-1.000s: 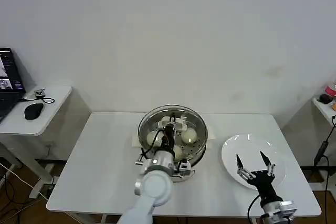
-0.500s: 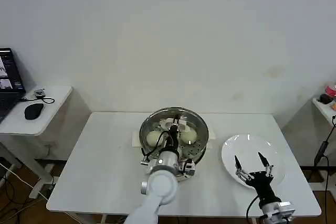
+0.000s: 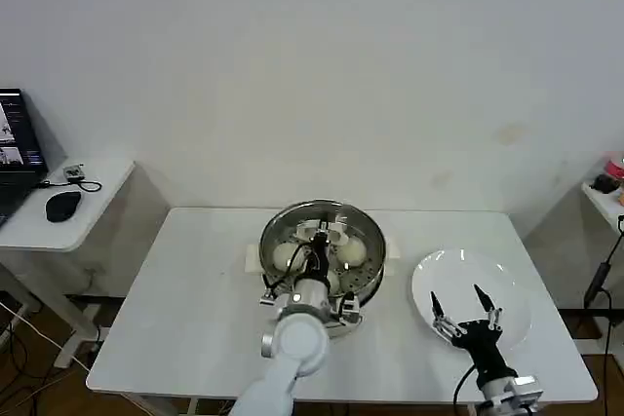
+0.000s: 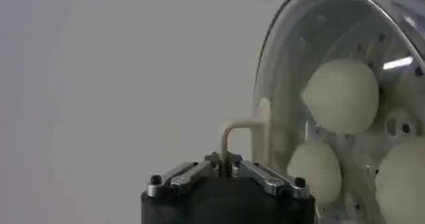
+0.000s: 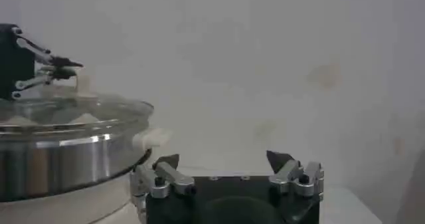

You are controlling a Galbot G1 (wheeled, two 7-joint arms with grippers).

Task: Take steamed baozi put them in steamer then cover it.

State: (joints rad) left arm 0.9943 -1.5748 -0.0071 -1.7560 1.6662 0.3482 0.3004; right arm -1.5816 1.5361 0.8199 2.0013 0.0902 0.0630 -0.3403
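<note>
Steamed baozi: small round smooth cream-white buns (image 3: 352,252) lying on the perforated tray inside the pot; the head view shows at least two clearly, at 9 and 3 o'clock of the pot's middle, with a third partly hidden behind the left arm.
Close look: the left wrist view shows three of the buns (image 4: 340,96) through the glass, matt and unmarked, resting on the holed metal tray.
Steamer: round shiny stainless-steel pot (image 3: 363,281) at the middle of the white rectangular worktop (image 3: 195,309).
Lid: flat round clear glass lid with a metal rim (image 3: 327,210) lying on top of the pot; the right wrist view shows it from the side (image 5: 99,108), seated level on the steel wall.
Left claw: (image 3: 320,237) above the lid's middle, its fingers drawn narrow on the pale looped lid handle (image 4: 234,129); the left wrist view shows the loop standing between the fingertips.
Right claw: (image 3: 458,305) spread wide and holding nothing, hanging over the large white round plate (image 3: 437,272) at 3 o'clock of the pot; its wrist view shows the two dark fingers (image 5: 167,162) well apart.
Side table: small white table (image 3: 88,197) at 9 o'clock, carrying a black computer mouse (image 3: 62,206).
</note>
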